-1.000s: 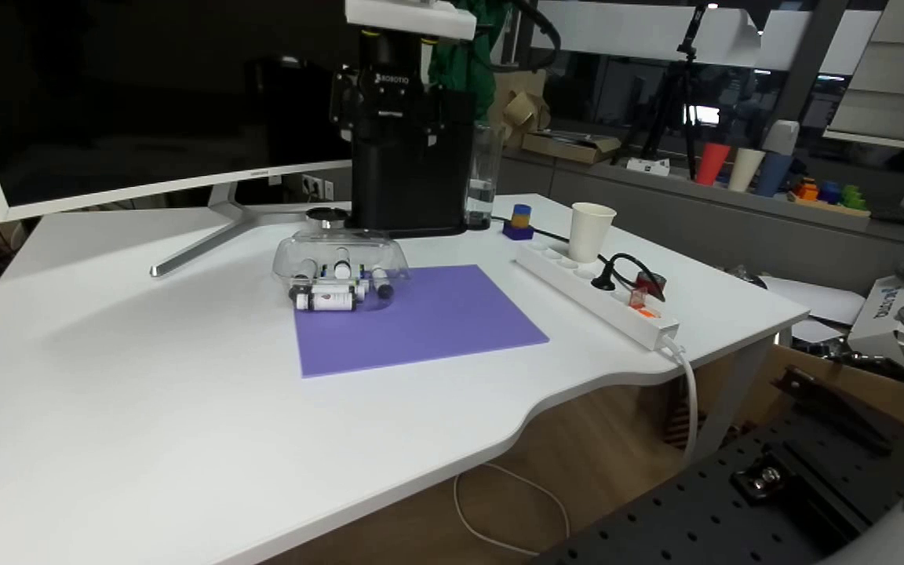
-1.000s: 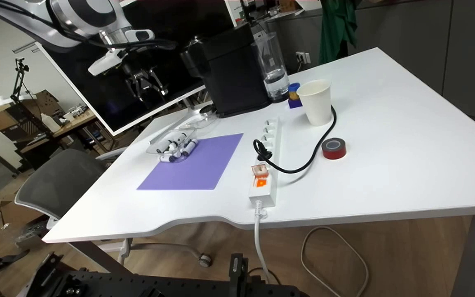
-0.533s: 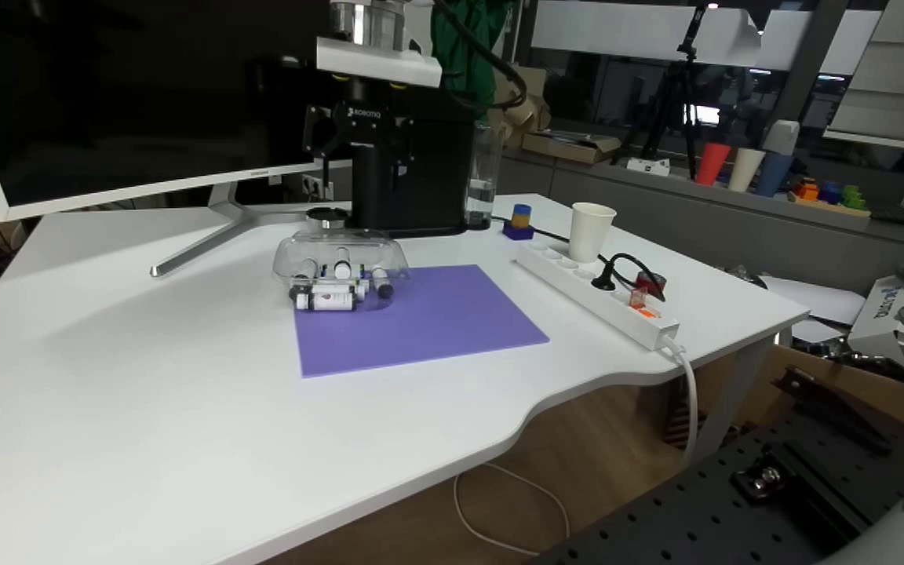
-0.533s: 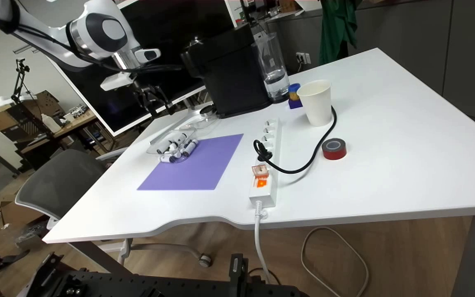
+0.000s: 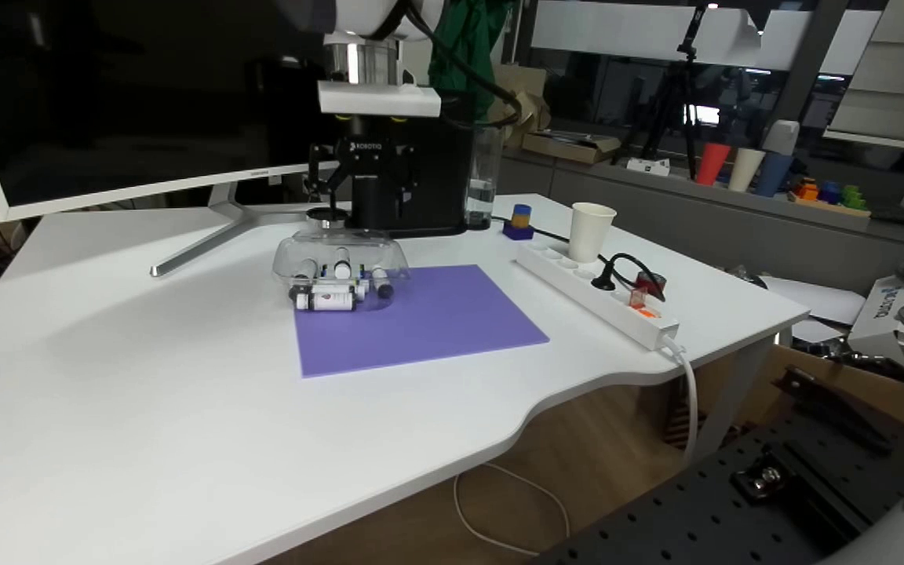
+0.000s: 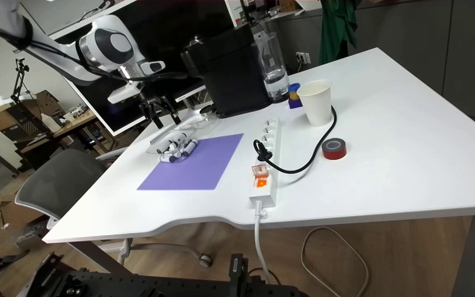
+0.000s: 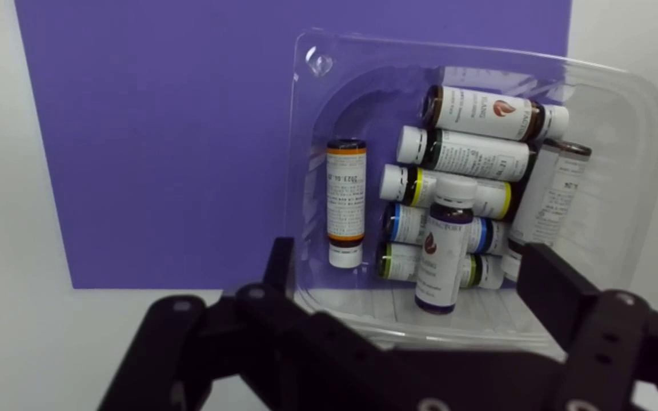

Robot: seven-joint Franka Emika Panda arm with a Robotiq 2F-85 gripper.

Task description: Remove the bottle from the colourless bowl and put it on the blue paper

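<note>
Eight small bottles [image 7: 456,194] show inside the colourless bowl [image 7: 620,194], whose walls presumably keep them from rolling, and I cannot tell which is meant; the orange-banded bottle [image 7: 346,197] lying apart from the others looks simplest to reach, though the bowl's side runs close beside it. I have my gripper [image 7: 409,257] spread wide with nothing in it, raised higher than the bowl, presumably to pass its rim. The bowl overlaps one corner of the blue paper [image 5: 436,322], whose wider part offers setting-down room, with the power strip [image 5: 601,302] well apart on the tabletop [image 5: 146,408].
</note>
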